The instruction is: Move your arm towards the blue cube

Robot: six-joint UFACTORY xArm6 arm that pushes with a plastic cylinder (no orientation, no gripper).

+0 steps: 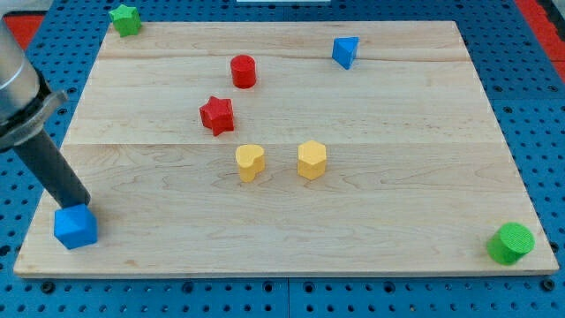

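The blue cube (75,227) sits at the board's bottom left corner. My dark rod comes down from the view's upper left, and my tip (82,204) rests right at the cube's top edge, touching or nearly touching it. A second blue block, a triangular one (345,51), lies near the view's top, right of centre, far from my tip.
A red cylinder (243,71) and a red star (216,115) lie left of centre. A yellow heart (250,162) and a yellow hexagon (311,160) sit mid-board. A green star (125,18) is at top left, a green cylinder (511,243) at bottom right.
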